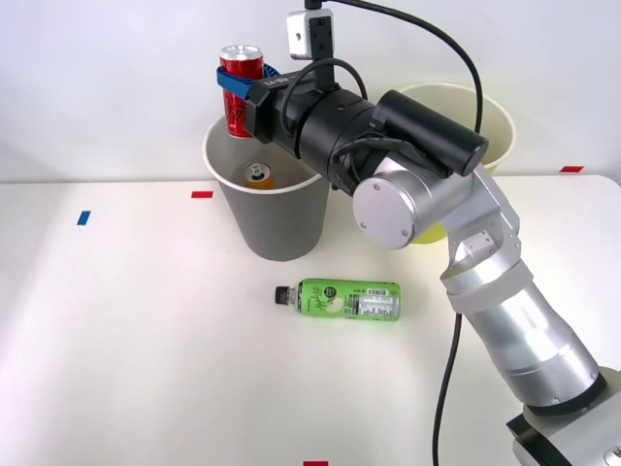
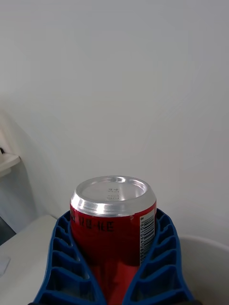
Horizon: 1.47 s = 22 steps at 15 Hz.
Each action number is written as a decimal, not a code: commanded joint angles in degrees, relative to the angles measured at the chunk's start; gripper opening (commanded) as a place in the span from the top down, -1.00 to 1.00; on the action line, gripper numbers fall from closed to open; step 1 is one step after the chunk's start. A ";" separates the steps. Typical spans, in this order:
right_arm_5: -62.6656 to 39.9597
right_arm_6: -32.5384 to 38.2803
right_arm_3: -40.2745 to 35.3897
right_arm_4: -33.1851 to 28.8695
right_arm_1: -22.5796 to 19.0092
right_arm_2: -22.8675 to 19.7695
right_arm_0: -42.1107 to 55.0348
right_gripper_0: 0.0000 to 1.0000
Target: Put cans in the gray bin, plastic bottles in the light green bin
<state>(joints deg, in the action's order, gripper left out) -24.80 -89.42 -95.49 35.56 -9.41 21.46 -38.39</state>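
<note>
Above gray bin (image 1: 264, 209): clawed red can (image 1: 240, 89).

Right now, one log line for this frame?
right gripper: shut on red can, upright over gray bin | orange can: in gray bin | green bottle: lying on table | light green bin: behind arm

Red can (image 1: 240, 89), silver top, in blue ribbed fingers (image 2: 67, 257). Gray bin (image 1: 270, 206), white inside; orange can (image 1: 258, 176) within. Yellow-green bin (image 1: 490, 121) right. Green-label bottle (image 1: 342, 299), black cap.
</note>
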 commanded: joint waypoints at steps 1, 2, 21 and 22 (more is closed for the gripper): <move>6.52 -0.40 9.36 -1.72 1.15 1.75 -4.15 1.00; 6.52 -0.75 10.06 -2.25 0.88 1.75 -4.59 1.00; 8.45 -1.54 -10.86 -4.44 -10.98 4.21 8.07 -1.00; 8.45 -1.19 -14.72 -4.18 -13.44 4.21 11.23 -1.00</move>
<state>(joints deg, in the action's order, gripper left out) -16.31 -91.14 -105.32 31.08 -19.31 25.68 -31.52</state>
